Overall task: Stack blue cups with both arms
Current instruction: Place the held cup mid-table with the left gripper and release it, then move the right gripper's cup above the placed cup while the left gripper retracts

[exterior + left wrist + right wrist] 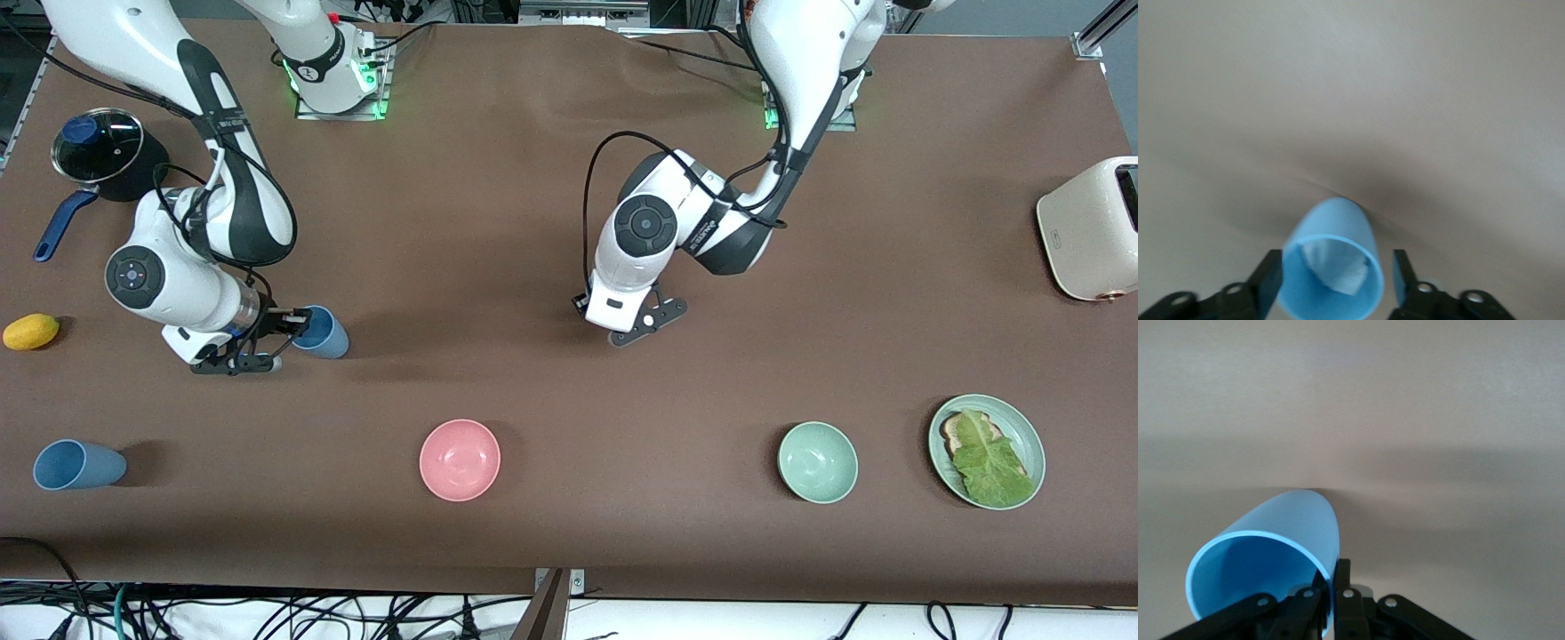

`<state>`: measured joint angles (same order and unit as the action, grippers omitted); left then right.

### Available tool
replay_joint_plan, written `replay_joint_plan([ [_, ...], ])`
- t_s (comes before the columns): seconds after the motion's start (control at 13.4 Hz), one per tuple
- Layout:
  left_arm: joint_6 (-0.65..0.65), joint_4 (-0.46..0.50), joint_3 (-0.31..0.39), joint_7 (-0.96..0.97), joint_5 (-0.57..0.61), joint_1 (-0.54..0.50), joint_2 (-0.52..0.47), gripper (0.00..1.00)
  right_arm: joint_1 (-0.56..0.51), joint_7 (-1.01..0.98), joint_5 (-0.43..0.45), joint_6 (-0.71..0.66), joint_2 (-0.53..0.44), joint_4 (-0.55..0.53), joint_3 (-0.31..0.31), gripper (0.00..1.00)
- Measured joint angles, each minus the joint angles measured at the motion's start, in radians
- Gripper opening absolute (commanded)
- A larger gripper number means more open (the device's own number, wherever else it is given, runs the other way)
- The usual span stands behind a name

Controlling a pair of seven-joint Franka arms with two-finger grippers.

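Note:
My right gripper is shut on the rim wall of a blue cup, one finger inside and one outside. The right wrist view shows that cup upright on the brown table, clamped at my right gripper. My left gripper is low over the table's middle, and its cup is hidden in the front view. In the left wrist view my left gripper is open around a second blue cup with a whitish patch inside. A third blue cup stands upright near the front edge at the right arm's end.
A pink bowl, a pale green bowl and a green plate with toast and lettuce stand along the front. A cream toaster is at the left arm's end. A lidded black pot and a lemon are at the right arm's end.

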<state>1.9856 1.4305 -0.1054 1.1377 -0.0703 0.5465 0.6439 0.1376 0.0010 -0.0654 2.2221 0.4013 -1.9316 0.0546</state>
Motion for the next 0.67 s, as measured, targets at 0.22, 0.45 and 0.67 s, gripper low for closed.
replay_joint_plan([
  [0.22, -0.226, -0.138, 0.004, -0.082, 0.003, -0.106, -0.028, 1.0, 0.001, 0.086, -0.004, -0.081, -0.045, 0.023, -0.057, 0.0],
  [0.45, -0.336, -0.182, 0.006, -0.309, 0.004, -0.251, -0.073, 1.0, 0.016, 0.234, -0.006, -0.166, -0.084, 0.063, -0.135, 0.0],
  [0.67, -0.401, -0.18, 0.011, -0.613, 0.004, -0.425, -0.085, 1.0, 0.129, 0.433, -0.01, -0.245, -0.089, 0.145, -0.168, 0.0],
])
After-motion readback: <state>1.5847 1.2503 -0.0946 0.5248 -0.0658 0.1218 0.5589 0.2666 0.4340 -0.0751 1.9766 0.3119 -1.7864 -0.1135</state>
